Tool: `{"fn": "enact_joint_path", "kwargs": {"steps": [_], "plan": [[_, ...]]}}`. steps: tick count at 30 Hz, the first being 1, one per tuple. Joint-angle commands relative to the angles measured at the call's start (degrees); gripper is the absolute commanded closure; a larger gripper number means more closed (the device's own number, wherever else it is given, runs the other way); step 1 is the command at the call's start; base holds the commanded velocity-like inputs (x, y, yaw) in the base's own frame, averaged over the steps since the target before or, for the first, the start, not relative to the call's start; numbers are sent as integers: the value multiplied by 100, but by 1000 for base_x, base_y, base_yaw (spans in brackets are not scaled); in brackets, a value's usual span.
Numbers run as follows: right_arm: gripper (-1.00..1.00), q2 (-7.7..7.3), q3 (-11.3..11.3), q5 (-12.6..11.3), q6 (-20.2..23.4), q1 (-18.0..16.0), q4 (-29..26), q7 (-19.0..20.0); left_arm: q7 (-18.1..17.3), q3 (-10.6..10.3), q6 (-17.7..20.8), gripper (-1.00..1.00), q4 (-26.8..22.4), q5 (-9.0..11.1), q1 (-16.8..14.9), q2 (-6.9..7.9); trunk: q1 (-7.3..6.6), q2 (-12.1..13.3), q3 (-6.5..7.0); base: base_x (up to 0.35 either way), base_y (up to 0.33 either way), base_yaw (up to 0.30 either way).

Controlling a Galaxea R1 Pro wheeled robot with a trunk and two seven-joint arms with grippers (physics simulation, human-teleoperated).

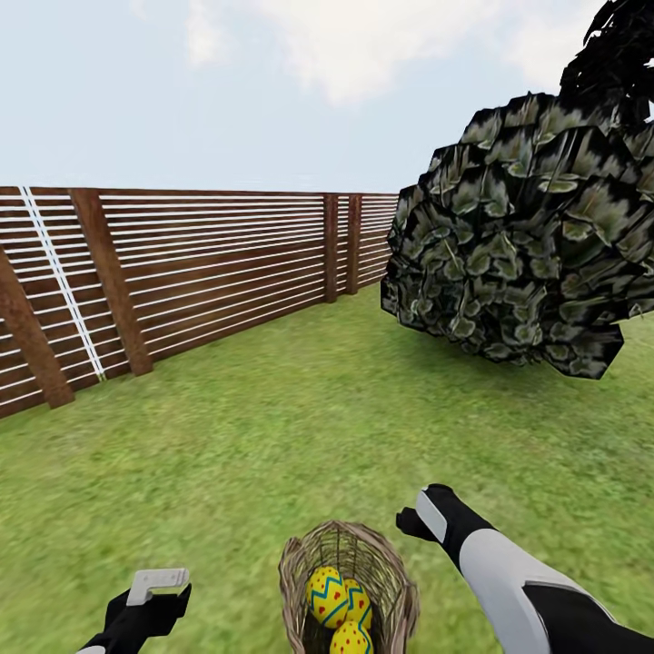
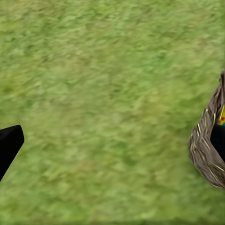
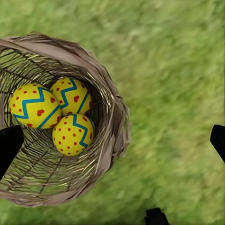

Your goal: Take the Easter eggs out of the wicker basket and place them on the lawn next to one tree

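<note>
The wicker basket (image 1: 392, 581) sits on the lawn (image 1: 272, 436) just in front of me, between my arms. Three yellow Easter eggs with blue zigzags and red dots lie together inside it: one (image 3: 33, 106), a second (image 3: 72, 95) and a third (image 3: 72, 134). In the head view two of these eggs (image 1: 329, 595) show well. My right gripper (image 3: 113, 143) hangs open above the basket's rim, its fingertips (image 3: 9, 145) spread wide and holding nothing. My left gripper (image 1: 154, 592) hovers open over bare grass left of the basket (image 2: 206, 145). A tree's dark foliage (image 1: 527, 236) hangs at the right; its trunk is hidden.
A brown slatted wooden fence (image 1: 200, 272) runs along the left and passes behind the foliage at the back. Open grass stretches between the basket and the foliage. Pale sky lies above.
</note>
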Motion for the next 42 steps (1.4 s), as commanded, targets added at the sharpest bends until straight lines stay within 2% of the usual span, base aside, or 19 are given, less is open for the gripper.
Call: {"fn": "enact_joint_path", "kwargs": {"steps": [1,42], "plan": [[-100,4,-21,-60,7,-2,-11,-50,-12,4,32,-100,-13,-3,1,1,23,-45,-24,0,0,0],[-100,2,-13,-60,31,-3,8,-53,-5,5,34,-100,-35,-3,9,2,923,-1689,-760,0,0,0]]}}
